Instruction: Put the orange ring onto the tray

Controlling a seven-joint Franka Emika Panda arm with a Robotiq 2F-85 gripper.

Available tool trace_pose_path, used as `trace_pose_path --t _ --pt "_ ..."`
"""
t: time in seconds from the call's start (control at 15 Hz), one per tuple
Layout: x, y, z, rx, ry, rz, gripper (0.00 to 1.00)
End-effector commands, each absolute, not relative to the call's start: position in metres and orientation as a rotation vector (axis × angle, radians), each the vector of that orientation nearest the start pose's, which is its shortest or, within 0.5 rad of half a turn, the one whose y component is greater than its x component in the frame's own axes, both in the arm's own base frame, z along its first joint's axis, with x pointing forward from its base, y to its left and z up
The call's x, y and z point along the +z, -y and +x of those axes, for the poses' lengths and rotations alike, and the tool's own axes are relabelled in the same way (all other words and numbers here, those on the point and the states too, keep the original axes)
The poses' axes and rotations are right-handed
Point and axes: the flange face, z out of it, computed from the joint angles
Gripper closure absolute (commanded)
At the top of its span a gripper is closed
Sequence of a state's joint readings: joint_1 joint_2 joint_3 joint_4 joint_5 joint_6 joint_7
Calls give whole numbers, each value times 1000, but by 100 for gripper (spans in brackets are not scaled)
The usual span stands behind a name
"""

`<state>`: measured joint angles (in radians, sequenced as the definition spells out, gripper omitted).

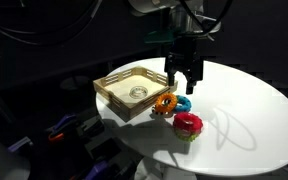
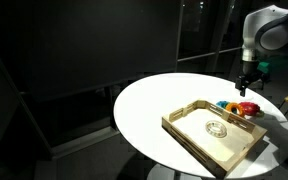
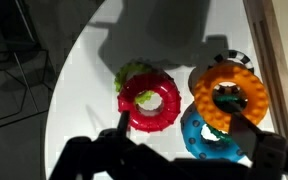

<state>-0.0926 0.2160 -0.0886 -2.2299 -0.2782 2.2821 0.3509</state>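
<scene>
While the black gripper (image 1: 183,85) hangs open and empty above it, likely lining up a grasp, the small orange toy ring (image 3: 209,85) lies on the round white table (image 1: 246,100), overlapping a teal ring (image 3: 204,145), just beside the tan wooden tray (image 1: 109,98).

The orange ring (image 1: 165,102) is a small doughnut-shaped toy with a ribbed, bumpy surface, seen plainly in the wrist view (image 3: 229,72). It lies tilted on the white tabletop (image 1: 254,100), outside the tray and just beside its right wall. The tray (image 1: 112,103) is square, shallow and made of light tan wood, with raised slotted sides. It sits level on the tabletop, a clear round ring inside it in both exterior views (image 2: 189,143).
</scene>
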Motion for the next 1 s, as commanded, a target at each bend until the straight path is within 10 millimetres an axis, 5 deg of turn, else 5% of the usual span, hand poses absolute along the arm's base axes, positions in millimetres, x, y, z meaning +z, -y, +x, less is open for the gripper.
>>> trace_pose_path --t 0.0,0.93 --pt "261 102 519 249 -552 -3315 0" --pt "231 99 515 125 -472 -3291 0"
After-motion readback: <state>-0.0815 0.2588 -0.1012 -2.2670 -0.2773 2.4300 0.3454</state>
